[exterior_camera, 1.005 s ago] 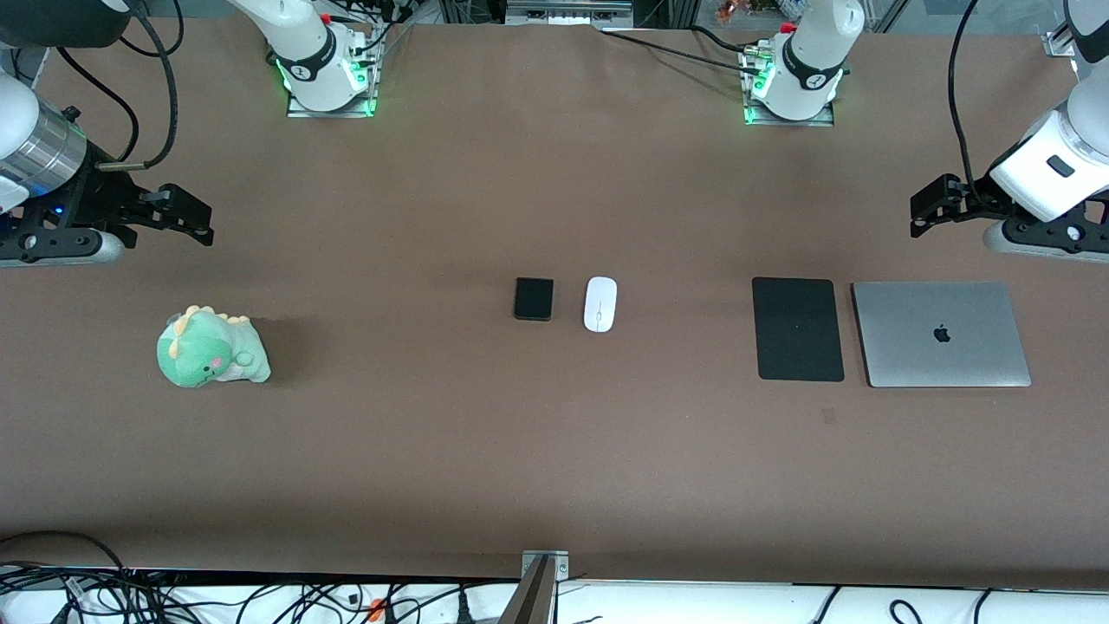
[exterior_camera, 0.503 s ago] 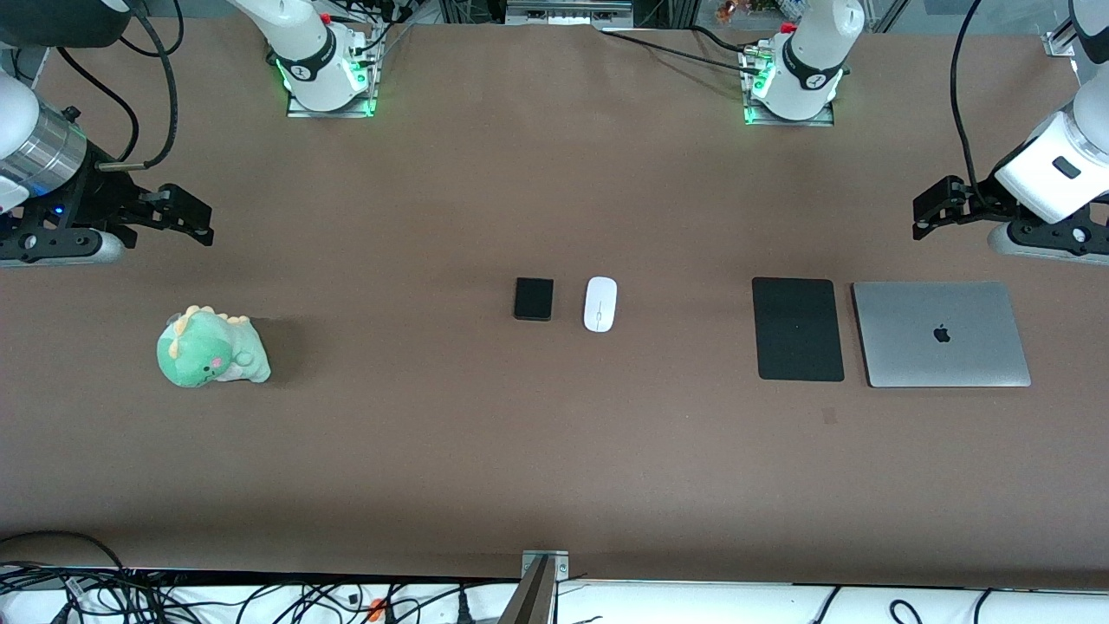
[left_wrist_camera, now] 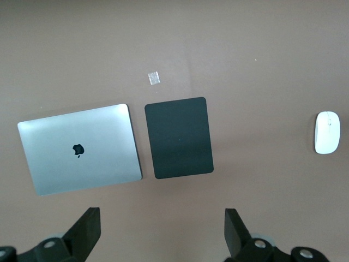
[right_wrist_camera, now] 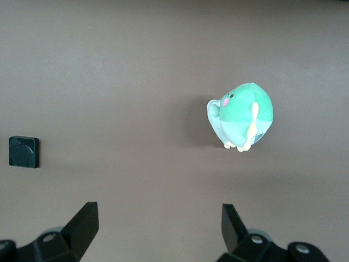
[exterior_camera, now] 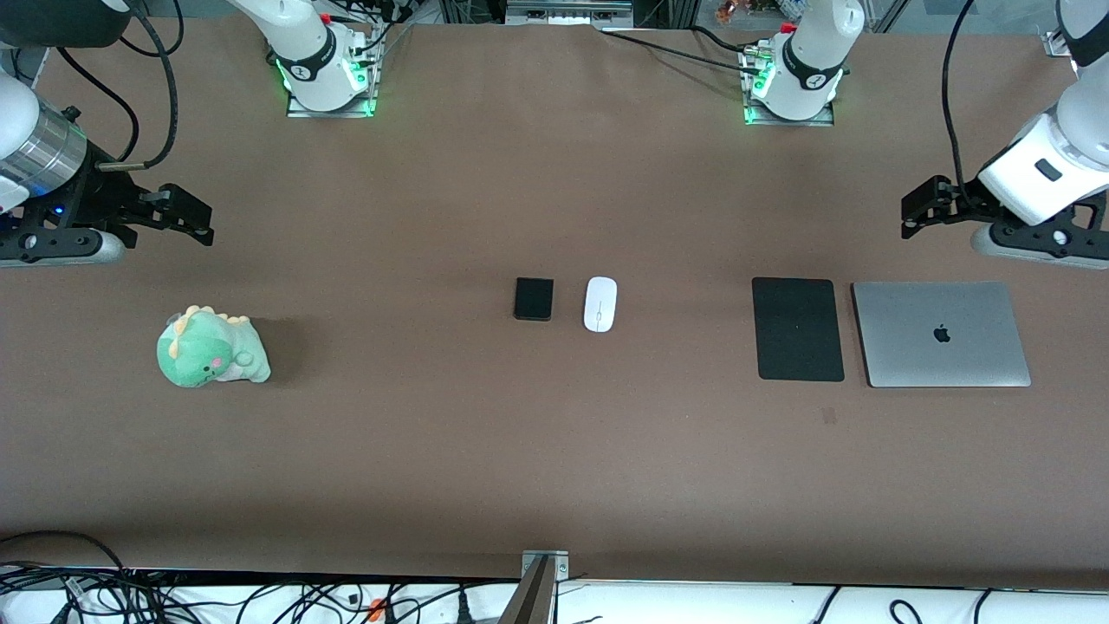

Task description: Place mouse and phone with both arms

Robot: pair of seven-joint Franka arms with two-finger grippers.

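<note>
**Left gripper shifted slightly toward table centre; objects untouched**

Left gripper [exterior_camera: 920,208] has moved a little toward the middle since the earlier frame; fingers [left_wrist_camera: 87,232] spread wide, holding nothing, over bare table beside the laptop [exterior_camera: 941,334] and mouse pad [exterior_camera: 797,329]; right gripper [exterior_camera: 178,213] waits unchanged, wide open and empty, above the plush dinosaur [exterior_camera: 210,347]; mouse [exterior_camera: 599,304] and phone [exterior_camera: 533,299] lie side by side at mid-table, apart from both grippers.
</note>
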